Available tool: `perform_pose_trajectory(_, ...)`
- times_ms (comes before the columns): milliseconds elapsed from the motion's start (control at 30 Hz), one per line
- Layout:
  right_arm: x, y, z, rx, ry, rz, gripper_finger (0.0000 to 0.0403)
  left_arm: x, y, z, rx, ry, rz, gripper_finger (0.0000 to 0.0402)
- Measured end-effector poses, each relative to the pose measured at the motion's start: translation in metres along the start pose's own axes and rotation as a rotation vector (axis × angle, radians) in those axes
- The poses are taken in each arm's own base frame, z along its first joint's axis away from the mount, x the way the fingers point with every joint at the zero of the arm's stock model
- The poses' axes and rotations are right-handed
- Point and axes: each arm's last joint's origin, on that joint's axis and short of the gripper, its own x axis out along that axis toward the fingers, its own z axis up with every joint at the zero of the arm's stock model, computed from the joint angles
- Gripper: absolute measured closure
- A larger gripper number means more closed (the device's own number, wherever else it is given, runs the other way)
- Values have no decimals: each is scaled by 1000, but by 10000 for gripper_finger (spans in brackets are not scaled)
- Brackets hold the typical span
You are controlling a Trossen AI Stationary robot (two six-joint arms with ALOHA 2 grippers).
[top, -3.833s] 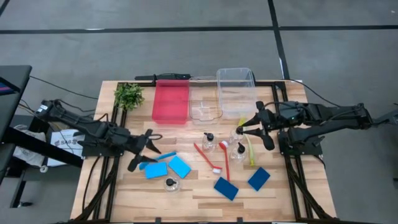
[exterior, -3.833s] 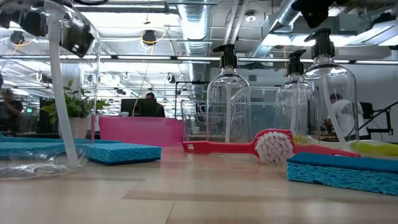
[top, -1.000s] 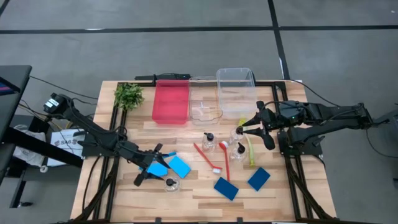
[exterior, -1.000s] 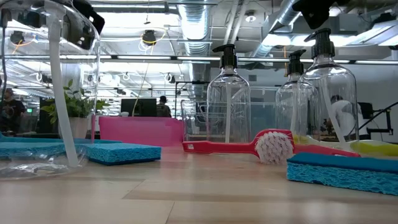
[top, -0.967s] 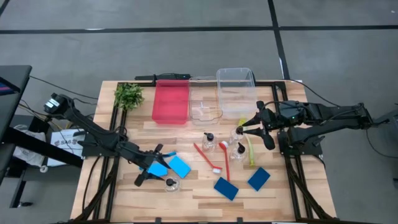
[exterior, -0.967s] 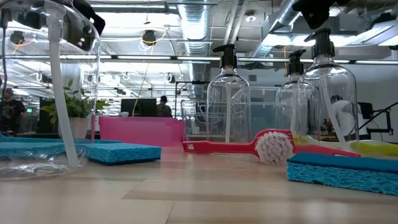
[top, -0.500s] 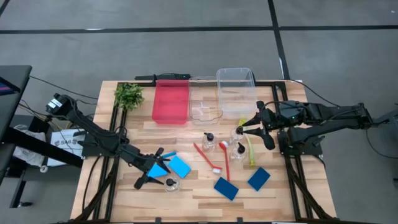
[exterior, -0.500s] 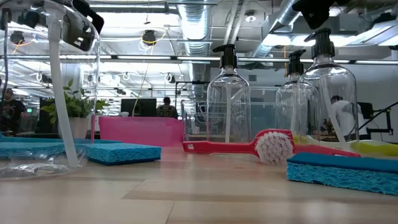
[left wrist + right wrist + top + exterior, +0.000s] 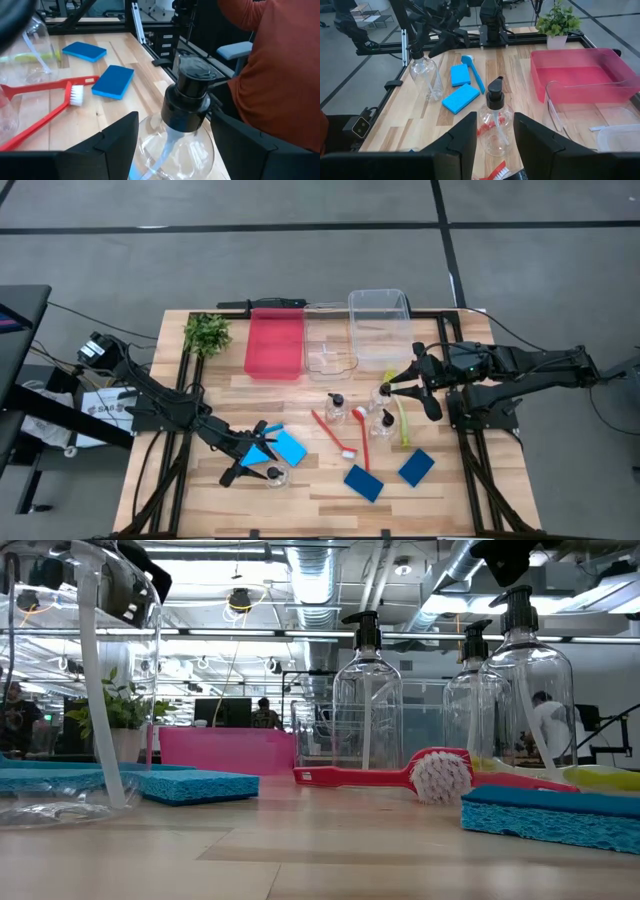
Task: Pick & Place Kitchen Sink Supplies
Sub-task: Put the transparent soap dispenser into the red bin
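Near the table's [image 9: 330, 495] front edge, the left gripper [image 9: 254, 463] spreads its fingers around a clear pump bottle [image 9: 273, 475], bare wood open along that edge. Mid-table lie three more bottles [image 9: 336, 404], four blue sponges [image 9: 364, 482] and four brushes [image 9: 333, 433]. The right gripper [image 9: 400, 383], fingers apart, hovers toward the right edge.

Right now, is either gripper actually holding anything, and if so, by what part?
No. The left gripper is open around a clear pump bottle, not closed on it. The right gripper hangs open beside other bottles, holding nothing.
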Motion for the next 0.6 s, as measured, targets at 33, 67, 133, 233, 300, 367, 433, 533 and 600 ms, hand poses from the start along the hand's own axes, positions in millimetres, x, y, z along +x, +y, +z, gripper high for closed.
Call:
perform_pose_trajectory(33, 0, 0, 0, 0, 0, -1, 280, 0, 0, 0, 1, -1, 0, 151)
perform_pose_trajectory(67, 0, 0, 0, 0, 0, 0, 279, 0, 0, 0, 1, -5, 0, 151)
perform_pose_trajectory(133, 0, 0, 0, 0, 0, 0, 279, 0, 0, 2, 0, -17, -1, 151)
perform_pose_trajectory(233, 0, 0, 0, 0, 0, 0, 280, 0, 0, 3, 0, -30, -2, 151)
perform_pose_trajectory(300, 0, 0, 0, 0, 0, 0, 280, 1, 0, 3, -1, -36, -3, 151)
perform_pose_trajectory(367, 0, 0, 0, 0, 0, 0, 280, 2, 0, 2, -1, -40, -3, 151)
perform_pose_trajectory(433, 0, 0, 0, 0, 0, 0, 280, 4, 0, 1, -1, -38, -3, 151)
perform_pose_trajectory(533, 0, 0, 0, 0, 0, 0, 280, 8, 0, -1, -1, -48, -4, 151)
perform_pose_trajectory(600, 0, 0, 0, 0, 0, 0, 280, 10, 0, -2, -1, -54, -5, 151)
